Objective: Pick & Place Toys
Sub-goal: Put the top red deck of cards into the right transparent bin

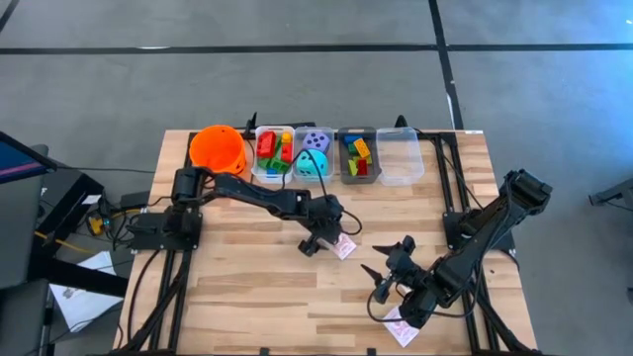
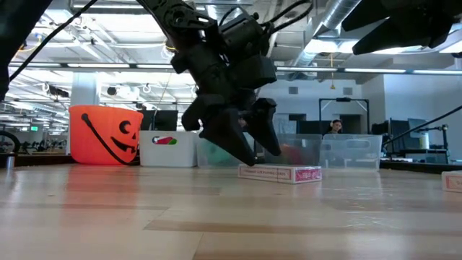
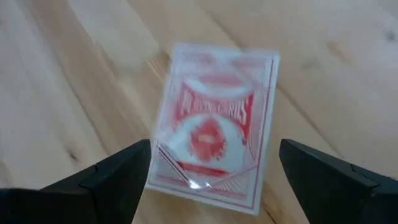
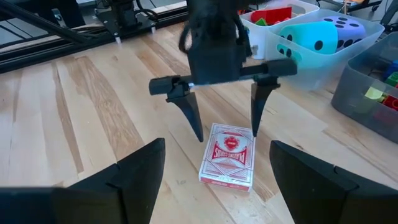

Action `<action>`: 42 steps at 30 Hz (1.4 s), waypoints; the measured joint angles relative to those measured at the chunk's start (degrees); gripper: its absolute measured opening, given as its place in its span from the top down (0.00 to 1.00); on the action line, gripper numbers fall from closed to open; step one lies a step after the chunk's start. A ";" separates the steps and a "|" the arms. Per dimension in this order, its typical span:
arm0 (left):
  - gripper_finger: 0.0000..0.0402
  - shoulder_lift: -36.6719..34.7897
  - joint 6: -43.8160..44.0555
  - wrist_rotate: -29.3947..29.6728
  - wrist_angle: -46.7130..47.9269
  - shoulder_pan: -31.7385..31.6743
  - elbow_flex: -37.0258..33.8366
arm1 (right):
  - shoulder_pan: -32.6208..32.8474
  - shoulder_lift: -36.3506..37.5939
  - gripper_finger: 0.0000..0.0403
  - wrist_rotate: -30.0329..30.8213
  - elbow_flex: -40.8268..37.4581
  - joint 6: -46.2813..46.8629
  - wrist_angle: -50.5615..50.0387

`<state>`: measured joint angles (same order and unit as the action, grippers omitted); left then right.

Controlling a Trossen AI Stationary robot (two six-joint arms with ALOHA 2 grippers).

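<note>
A red-and-white pack of playing cards (image 1: 343, 246) lies flat on the table near its middle. It also shows in the left wrist view (image 3: 214, 121) and the right wrist view (image 4: 229, 155). My left gripper (image 4: 227, 129) is open just above the pack's far end, fingers pointing down, one at each side, touching nothing. My right gripper (image 1: 388, 259) is open and empty, to the right of the pack and nearer the table's front edge. A second pack of cards (image 1: 401, 326) lies by the front edge under the right arm. Bricks and two dice lie in the bins at the back.
Along the far edge stand an orange bucket (image 1: 218, 148), a bin of coloured bricks (image 1: 274, 150), a bin with a purple and a teal die (image 1: 313, 154), a grey bin of bricks (image 1: 358, 156) and a clear bin (image 1: 399, 156). Bare wood lies at the table's near left.
</note>
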<state>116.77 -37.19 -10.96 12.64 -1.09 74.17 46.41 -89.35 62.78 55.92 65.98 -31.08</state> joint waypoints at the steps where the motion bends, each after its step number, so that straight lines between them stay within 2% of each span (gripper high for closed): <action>1: 0.13 0.25 0.21 0.06 0.47 -0.10 -0.04 | 0.00 0.00 0.30 0.00 -0.01 0.00 0.03; 19: 0.13 3.23 3.19 -0.42 -0.28 -1.57 0.06 | -0.07 0.01 0.30 -0.45 -0.02 0.02 0.01; 27: 0.25 3.23 6.23 0.02 0.03 -1.46 -0.03 | -0.07 0.01 0.30 -1.53 -0.02 0.02 0.03; 36: 0.24 -0.99 7.74 2.00 -1.60 -1.52 -0.42 | -0.04 0.01 0.30 -1.49 -0.02 0.02 0.13; 42: 0.25 -6.80 7.85 9.15 -1.48 -1.63 -0.33 | -0.04 0.01 0.30 -1.46 -0.02 0.02 0.24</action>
<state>109.98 -29.34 -1.82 11.16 -2.72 73.84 46.37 -89.34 61.32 55.90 66.00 -30.84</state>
